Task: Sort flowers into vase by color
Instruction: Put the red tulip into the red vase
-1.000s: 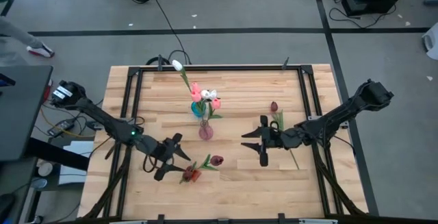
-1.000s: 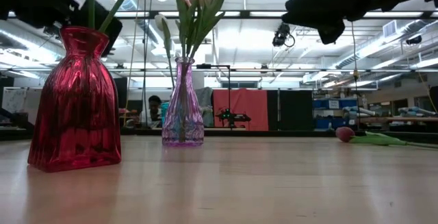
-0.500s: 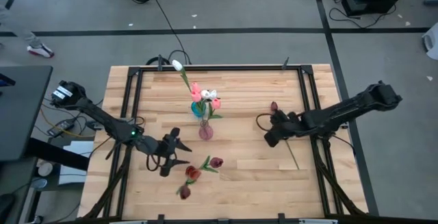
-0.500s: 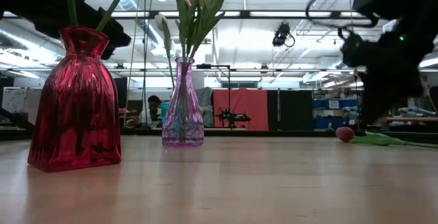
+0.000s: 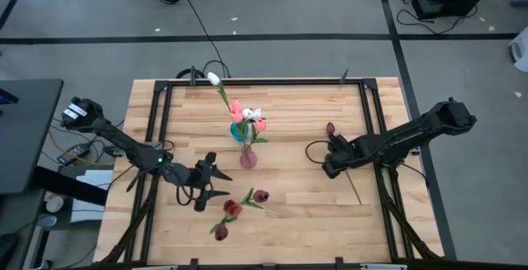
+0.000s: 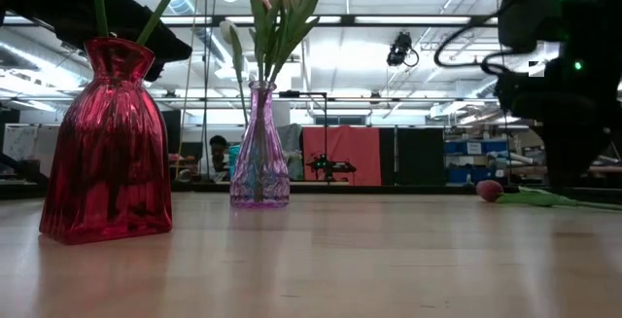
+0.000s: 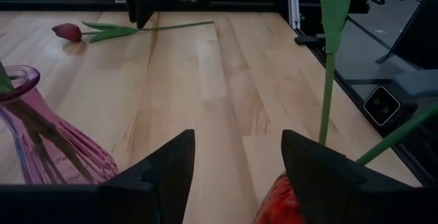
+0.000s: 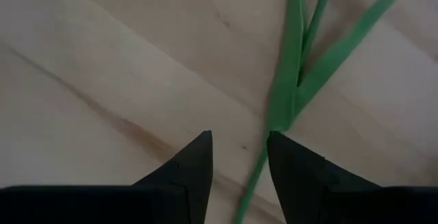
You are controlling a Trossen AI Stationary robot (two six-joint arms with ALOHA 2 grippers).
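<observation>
— Seeing the right claw [image 8: 237, 142] hanging over the lying tulip [image 8: 284, 94], fingers partly open, holding nothing. Worrying about anything?

— Worrying about closing on the broad leaf rather than the thin stem, then dragging the flower across the bench [image 5: 289, 212] instead of lifting it. Also noticing the stem sitting close to one finger rather than centred, so possibly slipping out sideways.

— Lying where, exactly?

— Lying flat on the bench's right side, well apart from both vases. Showing a dark maroon head and a long green stem passing under the right arm.

— And carrying it over?

— Risking a thin, floppy stem swinging and knocking the red vase [image 6: 107, 153], already holding maroon heads. Also risking dropping it into the pink vase [image 6: 259, 153], holding pink and white ones.

— Left claw [image 7: 236, 138]?

— Waiting just beside the red vase, spread open, gripping nothing.
</observation>
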